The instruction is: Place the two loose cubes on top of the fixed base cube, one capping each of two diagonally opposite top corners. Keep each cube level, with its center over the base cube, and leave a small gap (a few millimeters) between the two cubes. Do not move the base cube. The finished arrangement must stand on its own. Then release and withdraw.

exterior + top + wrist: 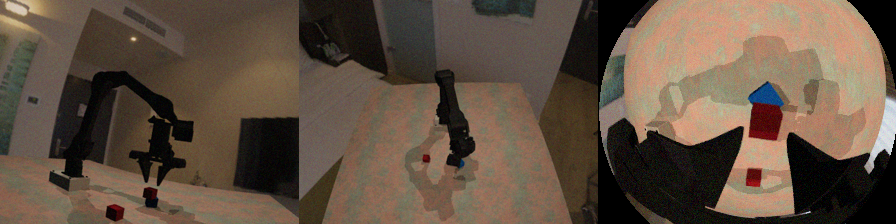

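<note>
The blue base cube (461,163) (151,203) (767,95) stands on the table. One red cube (150,193) (765,121) rests on it, off to one side; a corner part of the blue top stays uncovered in the wrist view. This red cube looks about level; its exact seat on the blue cube is hard to tell. It is hidden behind the arm in the top view. The other red cube (426,158) (114,212) (753,177) lies flat on the table, apart from the stack. My gripper (152,184) (766,134) is open and empty, pointing down, with its fingertips just above the stacked red cube.
The arm's pale base block (440,124) (70,181) stands on the patterned table (501,140) behind the cubes. The arm reaches over from it, and its shadow falls around the cubes. A bed is beside the table in the top view.
</note>
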You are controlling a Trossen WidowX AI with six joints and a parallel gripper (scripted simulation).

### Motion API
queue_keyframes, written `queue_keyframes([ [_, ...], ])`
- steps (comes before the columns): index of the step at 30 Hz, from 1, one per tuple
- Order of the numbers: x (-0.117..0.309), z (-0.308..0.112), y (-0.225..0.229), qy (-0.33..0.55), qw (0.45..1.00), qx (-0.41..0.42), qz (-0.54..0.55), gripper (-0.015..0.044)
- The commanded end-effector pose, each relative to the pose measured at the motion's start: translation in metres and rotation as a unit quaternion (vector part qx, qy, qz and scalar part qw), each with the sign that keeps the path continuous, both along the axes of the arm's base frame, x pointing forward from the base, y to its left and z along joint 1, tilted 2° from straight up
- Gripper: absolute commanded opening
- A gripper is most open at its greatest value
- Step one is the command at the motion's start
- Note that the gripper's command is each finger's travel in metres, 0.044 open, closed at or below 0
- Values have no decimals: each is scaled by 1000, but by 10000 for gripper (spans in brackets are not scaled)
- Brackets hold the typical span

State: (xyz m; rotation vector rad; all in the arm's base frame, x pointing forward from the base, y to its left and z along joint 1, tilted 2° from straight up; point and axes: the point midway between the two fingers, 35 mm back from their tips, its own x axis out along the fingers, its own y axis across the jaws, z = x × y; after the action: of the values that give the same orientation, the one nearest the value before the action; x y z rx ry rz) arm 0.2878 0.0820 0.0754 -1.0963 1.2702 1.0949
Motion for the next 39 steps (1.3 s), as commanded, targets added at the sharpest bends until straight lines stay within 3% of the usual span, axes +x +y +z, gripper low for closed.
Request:
queue_keyframes([
  [1, 1, 1, -5, 1, 1000, 0, 2, 257],
  [21, -18, 41, -163, 3, 999, -6, 42, 265],
  [27, -20, 41, -167, 3, 999, -6, 44, 265],
  [34, -20, -14, -168, 3, 999, -6, 44, 265],
  [39, -21, -20, -168, 3, 999, -6, 44, 265],
])
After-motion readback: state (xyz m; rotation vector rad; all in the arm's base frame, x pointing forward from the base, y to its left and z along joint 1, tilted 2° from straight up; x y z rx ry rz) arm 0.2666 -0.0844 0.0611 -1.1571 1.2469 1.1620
